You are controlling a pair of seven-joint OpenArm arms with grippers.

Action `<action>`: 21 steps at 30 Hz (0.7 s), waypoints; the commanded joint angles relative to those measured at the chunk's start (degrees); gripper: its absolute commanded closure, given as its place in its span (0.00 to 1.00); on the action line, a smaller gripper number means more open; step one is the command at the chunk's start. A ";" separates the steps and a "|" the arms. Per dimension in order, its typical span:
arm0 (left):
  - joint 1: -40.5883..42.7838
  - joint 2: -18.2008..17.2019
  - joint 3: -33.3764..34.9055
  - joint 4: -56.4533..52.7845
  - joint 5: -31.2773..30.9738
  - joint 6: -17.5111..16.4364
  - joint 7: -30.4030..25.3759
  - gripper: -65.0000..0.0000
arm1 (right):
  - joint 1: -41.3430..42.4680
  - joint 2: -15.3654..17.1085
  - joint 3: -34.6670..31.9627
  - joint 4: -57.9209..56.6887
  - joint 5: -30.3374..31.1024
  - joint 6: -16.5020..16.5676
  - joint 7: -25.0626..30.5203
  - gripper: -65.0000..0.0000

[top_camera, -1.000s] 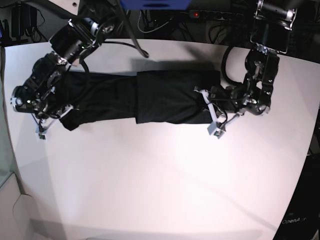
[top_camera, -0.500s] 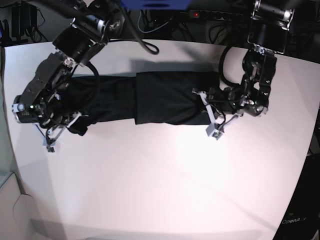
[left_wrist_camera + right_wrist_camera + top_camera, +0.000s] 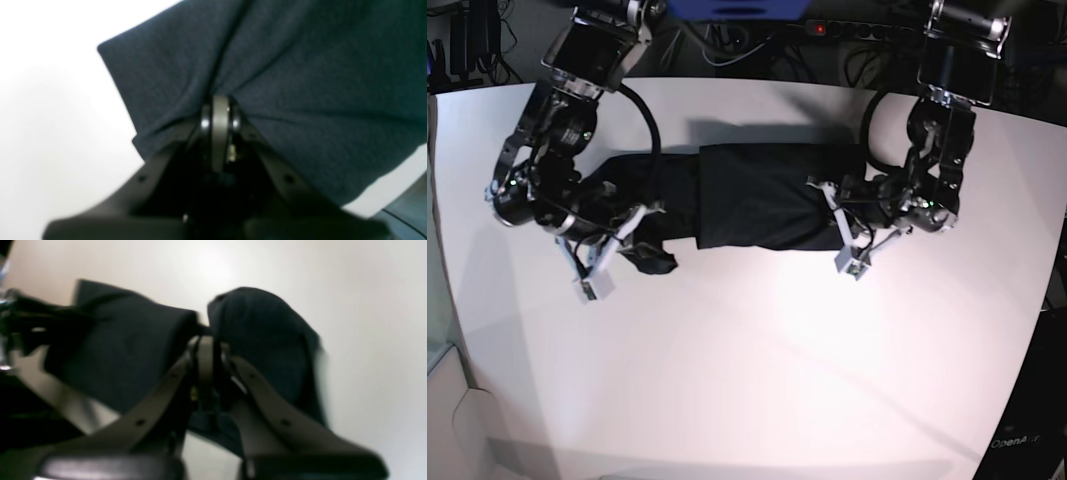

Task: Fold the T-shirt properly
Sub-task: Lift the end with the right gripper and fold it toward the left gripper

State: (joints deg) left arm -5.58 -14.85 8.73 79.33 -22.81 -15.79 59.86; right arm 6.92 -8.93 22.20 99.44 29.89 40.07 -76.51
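Claws (image 3: 839, 232) (image 3: 617, 250), two, each pinching one T-shirt (image 3: 767, 195).

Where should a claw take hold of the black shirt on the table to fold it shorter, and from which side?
Probably at a short end of the T-shirt, coming in from beyond that end. It lies as a long band across the table, so its ends are the free edges to carry over. Both claws do so: the left claw and right claw are each closed on fabric.

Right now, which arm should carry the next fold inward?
Right. The right gripper is shut on the T-shirt at its loose, bunched end; the left gripper pins the folded end.
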 commanded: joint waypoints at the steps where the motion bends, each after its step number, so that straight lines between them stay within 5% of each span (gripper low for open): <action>1: 1.14 -0.31 0.54 -0.69 4.57 1.51 4.98 1.00 | 0.51 -0.07 -1.93 1.09 3.39 -0.07 2.27 1.00; 9: 1.14 1.09 0.54 0.01 4.65 1.59 4.98 1.00 | -0.90 -0.07 -15.73 1.09 12.88 -0.91 9.83 1.00; 21: 1.06 4.26 -7.37 2.56 4.39 1.24 4.98 1.00 | -5.64 -0.07 -23.73 0.83 12.88 -2.84 17.21 1.00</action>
State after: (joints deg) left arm -4.58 -10.24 1.50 81.71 -21.06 -15.29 62.65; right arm 0.40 -8.60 -1.37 99.50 40.99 37.45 -60.58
